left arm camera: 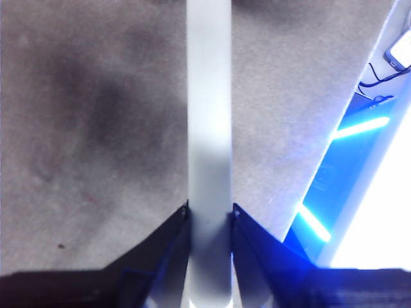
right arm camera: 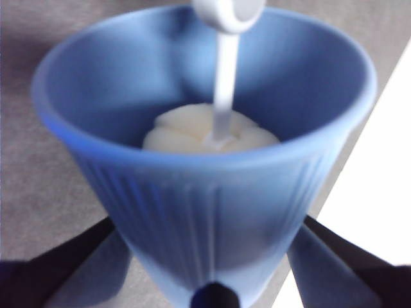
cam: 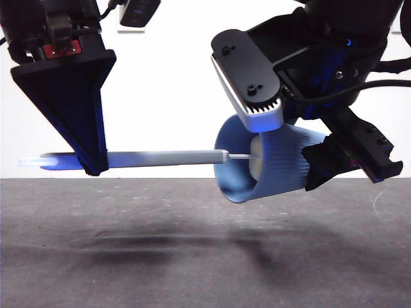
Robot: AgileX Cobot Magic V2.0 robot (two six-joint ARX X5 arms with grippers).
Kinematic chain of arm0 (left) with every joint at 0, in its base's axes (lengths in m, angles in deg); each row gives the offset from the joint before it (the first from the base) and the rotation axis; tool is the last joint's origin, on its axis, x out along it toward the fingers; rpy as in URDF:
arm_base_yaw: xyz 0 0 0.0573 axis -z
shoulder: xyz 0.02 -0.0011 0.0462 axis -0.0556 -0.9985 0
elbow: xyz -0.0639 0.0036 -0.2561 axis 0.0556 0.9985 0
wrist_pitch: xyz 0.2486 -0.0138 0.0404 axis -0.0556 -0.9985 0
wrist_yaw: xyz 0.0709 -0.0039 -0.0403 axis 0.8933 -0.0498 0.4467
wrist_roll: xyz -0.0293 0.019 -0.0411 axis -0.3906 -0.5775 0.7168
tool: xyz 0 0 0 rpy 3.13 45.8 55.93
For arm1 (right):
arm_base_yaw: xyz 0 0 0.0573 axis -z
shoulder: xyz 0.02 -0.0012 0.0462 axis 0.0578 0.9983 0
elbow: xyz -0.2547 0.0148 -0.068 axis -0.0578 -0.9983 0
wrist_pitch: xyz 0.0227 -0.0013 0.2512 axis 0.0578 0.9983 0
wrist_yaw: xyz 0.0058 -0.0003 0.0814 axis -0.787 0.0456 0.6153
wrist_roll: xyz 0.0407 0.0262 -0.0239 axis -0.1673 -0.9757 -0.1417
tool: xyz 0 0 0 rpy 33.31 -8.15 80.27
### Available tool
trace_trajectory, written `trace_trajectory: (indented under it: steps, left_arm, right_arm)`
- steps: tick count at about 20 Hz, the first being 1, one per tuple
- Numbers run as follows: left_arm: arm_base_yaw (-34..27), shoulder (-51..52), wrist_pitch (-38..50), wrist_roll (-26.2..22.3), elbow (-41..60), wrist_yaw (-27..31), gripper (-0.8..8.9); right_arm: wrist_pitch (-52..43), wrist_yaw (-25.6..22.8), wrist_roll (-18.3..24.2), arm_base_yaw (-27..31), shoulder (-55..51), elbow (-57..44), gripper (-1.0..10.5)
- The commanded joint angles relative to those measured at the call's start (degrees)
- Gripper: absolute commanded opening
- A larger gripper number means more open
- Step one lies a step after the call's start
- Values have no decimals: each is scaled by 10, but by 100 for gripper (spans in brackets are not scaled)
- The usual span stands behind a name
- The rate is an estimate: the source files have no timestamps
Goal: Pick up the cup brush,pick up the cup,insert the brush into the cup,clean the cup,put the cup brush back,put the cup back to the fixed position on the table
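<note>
Front view first: both arms up in the air over the table (cam: pixel 192 256), nothing resting on it but shadows. On one side, the left gripper (cam: pixel 90 163), jaws closed on the grey handle of the cup brush (cam: pixel 167 157), gripping near its pale looped end. Handle held level, reaching across into the mouth of the cup (cam: pixel 270 163). Cup tipped on its side, mouth facing the brush, base clamped in the right gripper (cam: pixel 321 167), well clear of the tabletop. Cream sponge head just visible inside the rim.

Left wrist view: handle (left arm camera: pixel 209 128) running straight out from between the two jaws, pinched tight on both flanks, grey table (left arm camera: pixel 96 128) far beneath, table edge off to one side.

Right wrist view: looking down into the blue cup (right arm camera: pixel 205 212), jaws hugging its ribbed sides near the narrow base. Sponge head of the brush (right arm camera: pixel 209 131) sitting deep inside, thin stem rising out past the rim.
</note>
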Motion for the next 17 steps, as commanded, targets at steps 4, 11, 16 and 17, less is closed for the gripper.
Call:
trace_trajectory:
  steps: [4,11,16,17]
  left_arm:
    - [-13,34,-85,26,-5,68,-9]
    - [-18,112,-168,31,-5,62,-9]
    - [-14,83,-114,30,-5,24,-9]
    - [-14,70,-105,26,-5,24,-9]
  right_arm:
    - [23,-32,-54,-6,3,2,-17]
    - [21,-31,-63,-6,3,2,-17]
    - [15,-31,-63,-9,3,2,-17]
    - [14,-29,-63,-12,3,2,-17]
